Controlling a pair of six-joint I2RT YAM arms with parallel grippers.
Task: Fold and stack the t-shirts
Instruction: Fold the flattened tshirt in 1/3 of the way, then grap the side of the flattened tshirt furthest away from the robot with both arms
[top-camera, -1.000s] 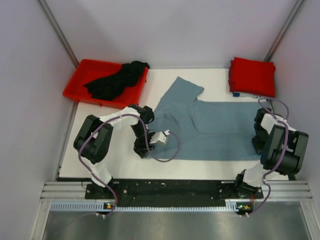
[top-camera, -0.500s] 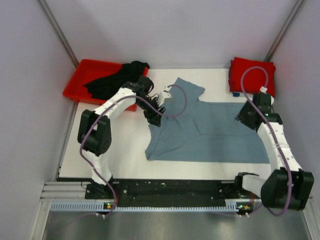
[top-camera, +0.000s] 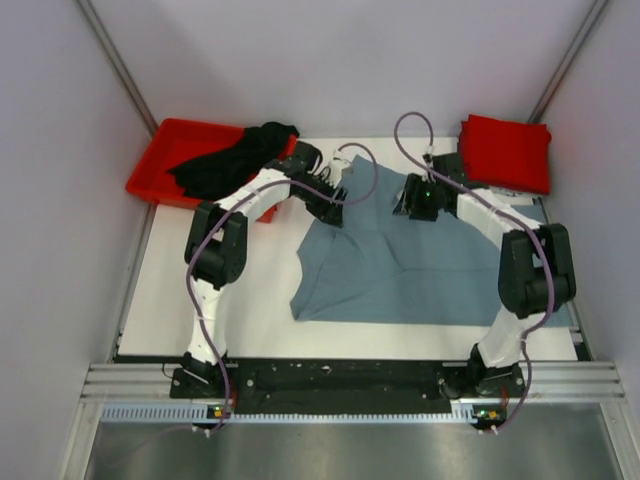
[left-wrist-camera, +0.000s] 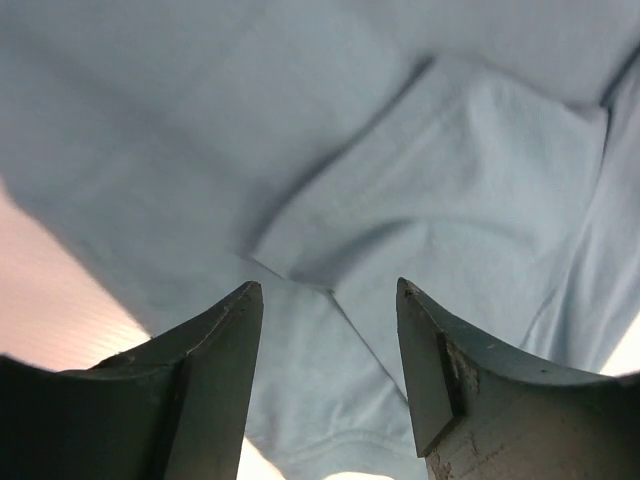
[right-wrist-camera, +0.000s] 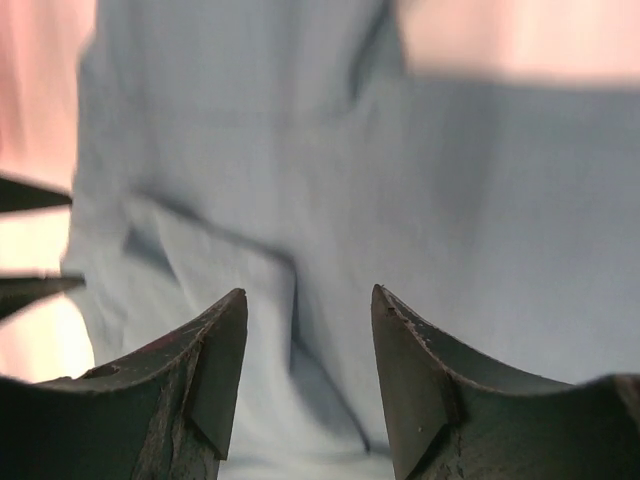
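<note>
You are on the fold of the grey-blue shirt (top-camera: 440, 270), spread mid-table (red shirt (top-camera: 505, 152) folded far right, black shirt (top-camera: 235, 160) far left), with left gripper (left-wrist-camera: 328, 290) and right gripper (right-wrist-camera: 308, 293) both parted and empty above its far edge, so next lower the 2 and pinch cloth.

**A pale booth around a white table**

Three plain, pale lilac-grey walls close in the space: a back wall (top-camera: 340, 60), a left wall (top-camera: 50, 250) and a right wall (top-camera: 612, 200). A slim metal post runs up each far corner, the left post (top-camera: 115, 60) and the right post (top-camera: 570, 60). Between the walls stands a white table (top-camera: 200, 300). Along its near edge lies a ribbed aluminium rail (top-camera: 135, 380), and below that a brushed grey metal sheet (top-camera: 350, 450). The light is soft and even, with faint shadows.
</note>
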